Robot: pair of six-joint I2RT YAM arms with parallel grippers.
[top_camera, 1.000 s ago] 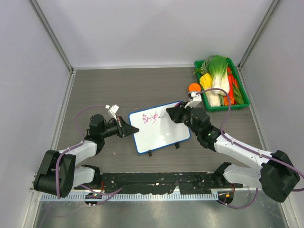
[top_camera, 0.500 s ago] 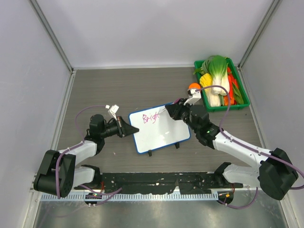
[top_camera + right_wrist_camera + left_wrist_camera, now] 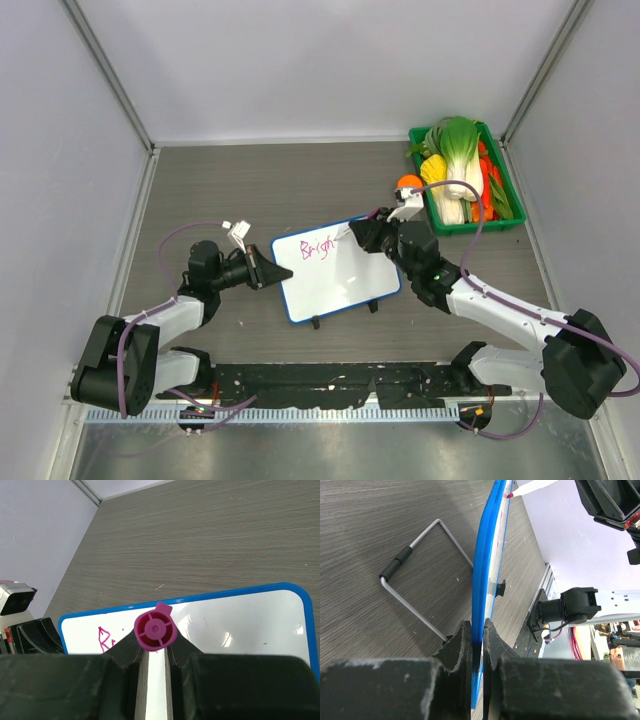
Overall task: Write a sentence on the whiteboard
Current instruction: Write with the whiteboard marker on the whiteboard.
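The whiteboard [image 3: 340, 285] stands tilted at the table's middle, blue-framed, on two black feet. Pink writing, the start of the sentence [image 3: 318, 247], reads roughly "Bright" along its top. My left gripper [image 3: 278, 272] is shut on the board's left edge; the left wrist view shows the blue frame [image 3: 487, 565] edge-on, pinched by my left gripper [image 3: 477, 635]. My right gripper [image 3: 364, 236] is shut on a marker [image 3: 155, 628] with a magenta end, its tip at the end of the writing. The right wrist view shows the board [image 3: 240, 615] and the first pink letters [image 3: 106, 640].
A green crate [image 3: 515, 215] of vegetables stands at the back right, with an orange ball [image 3: 408, 184] by its left side. The board's wire stand [image 3: 420, 595] rests on the table behind it. Grey walls close in three sides.
The pink writing has gained at most a small stroke at its right end. My right gripper with the marker has barely moved. The left gripper has not moved.
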